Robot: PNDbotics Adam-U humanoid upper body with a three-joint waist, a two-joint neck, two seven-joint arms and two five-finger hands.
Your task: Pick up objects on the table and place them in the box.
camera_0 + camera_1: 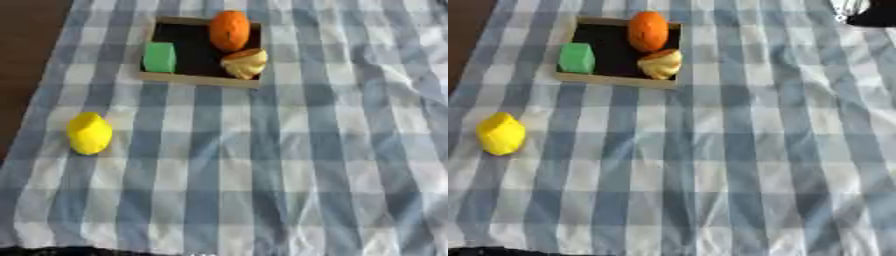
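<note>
No hand can be seen well: only a dark bit shows at the far right corner, so I cannot tell what the fingers are doing. The box (pixel 199 79) sits far on the checked cloth (pixel 289 165), and it already has an orange ball (pixel 229 30), a green block (pixel 159 57) and a tan thing (pixel 245 63) inside. I think one job is left: the yellow block lies alone on the near left, well apart from the box.

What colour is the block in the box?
Green. The block sits at the left side of the box, clearest in the left eye view.
</note>
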